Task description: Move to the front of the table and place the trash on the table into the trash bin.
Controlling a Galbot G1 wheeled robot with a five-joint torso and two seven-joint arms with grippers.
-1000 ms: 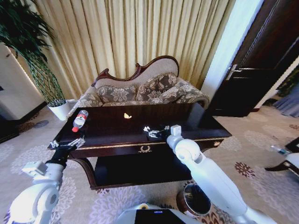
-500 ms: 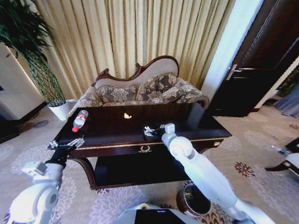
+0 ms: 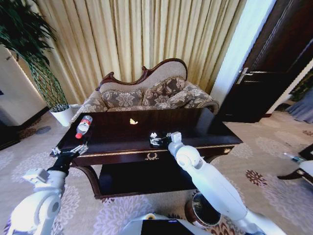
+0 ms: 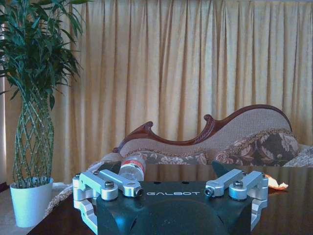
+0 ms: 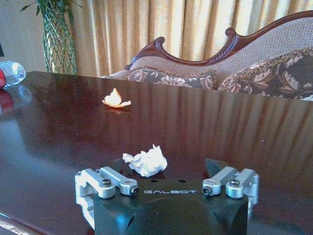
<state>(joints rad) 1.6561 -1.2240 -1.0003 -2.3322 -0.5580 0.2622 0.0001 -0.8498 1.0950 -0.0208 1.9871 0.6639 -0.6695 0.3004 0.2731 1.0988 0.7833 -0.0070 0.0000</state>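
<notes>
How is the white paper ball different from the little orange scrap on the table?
The white paper ball is a crumpled lump; the orange scrap is curled and peel-like. The white ball lies near the table's front edge, right before the right claw, whose fingers are spread open; the orange scrap lies farther back with no claw near. Both are small and rest loose on the dark tabletop.

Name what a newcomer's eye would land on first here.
The right gripper hovers open over the front middle of the dark glossy table, right at a white crumpled scrap. Farther back lies a yellow-orange scrap, and a plastic bottle lies near the left edge.
</notes>
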